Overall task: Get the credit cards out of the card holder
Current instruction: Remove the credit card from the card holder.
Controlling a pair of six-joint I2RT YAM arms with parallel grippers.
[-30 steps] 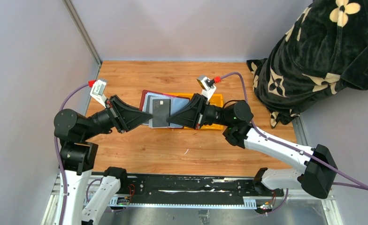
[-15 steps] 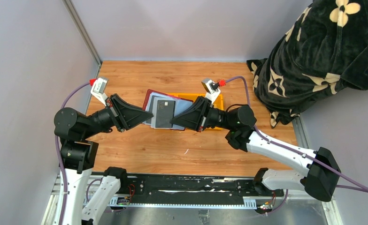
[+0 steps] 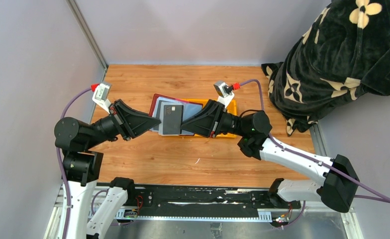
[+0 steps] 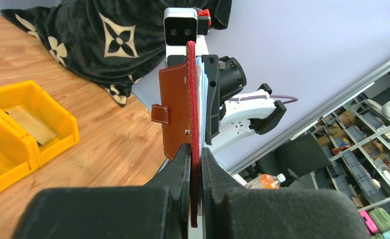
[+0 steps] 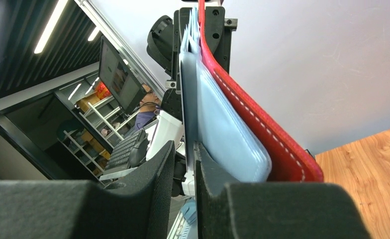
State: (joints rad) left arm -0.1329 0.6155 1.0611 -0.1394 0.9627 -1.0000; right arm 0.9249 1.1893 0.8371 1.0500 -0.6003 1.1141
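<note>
card holder [image 3: 156, 101] — open, between left gripper [image 3: 154, 122] and right gripper [image 3: 185, 125] | dark card [image 3: 170, 118] — on top

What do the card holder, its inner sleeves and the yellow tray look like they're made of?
The card holder looks like leather or imitation leather: matte maroon-brown, stitched along the edge. Its inner sleeves seem soft semi-clear plastic, pale grey-blue with rounded, slightly glossy corners. The yellow tray looks like hard moulded plastic, smooth with a slight sheen.
</note>
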